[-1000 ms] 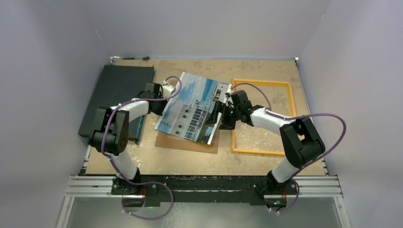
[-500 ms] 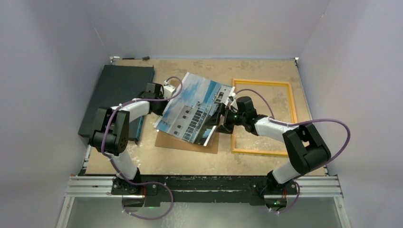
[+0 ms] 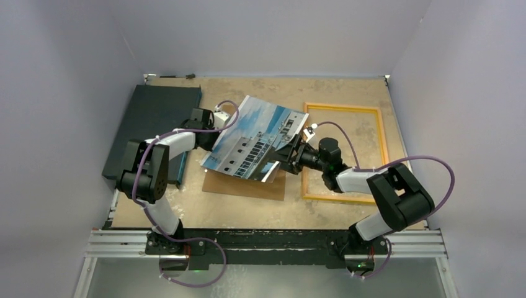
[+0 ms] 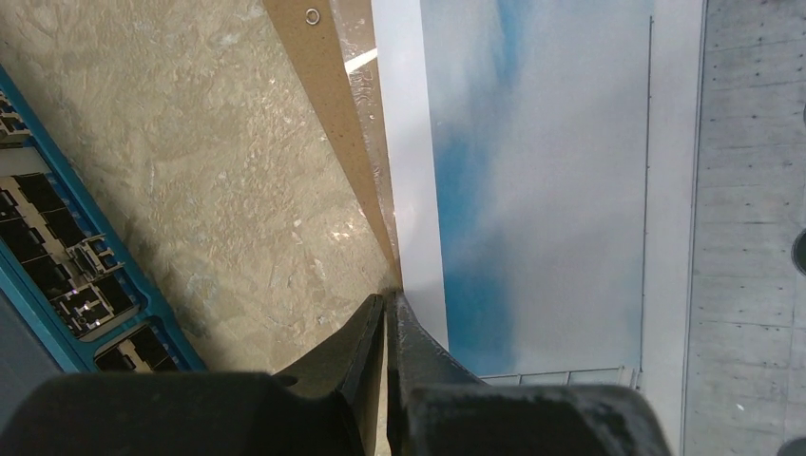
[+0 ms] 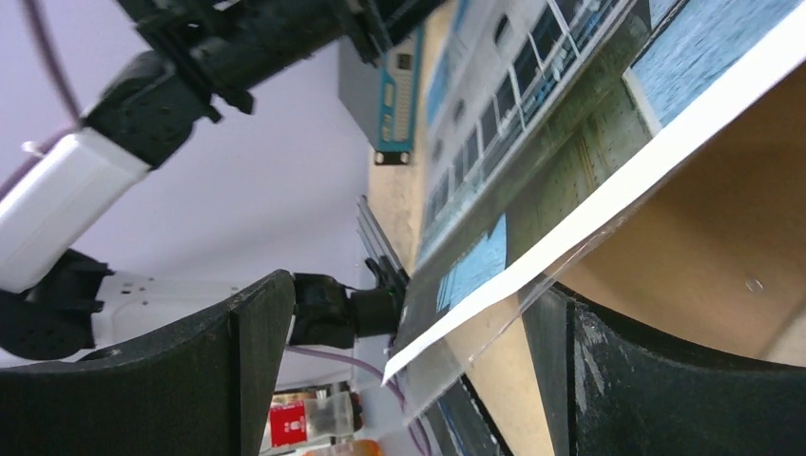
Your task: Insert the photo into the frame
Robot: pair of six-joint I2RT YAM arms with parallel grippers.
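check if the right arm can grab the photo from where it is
Probably yes: the right gripper is open with the edge of the photo between its fingers, nothing blocking, while the left gripper holds the other side.

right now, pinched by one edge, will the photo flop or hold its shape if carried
Probably fairly stiff: the photo looks nearly flat though only the left jaws pinch one edge. Likely light, since that small pinch and the open right gripper seem to hold it up. Its glossy face may slip.
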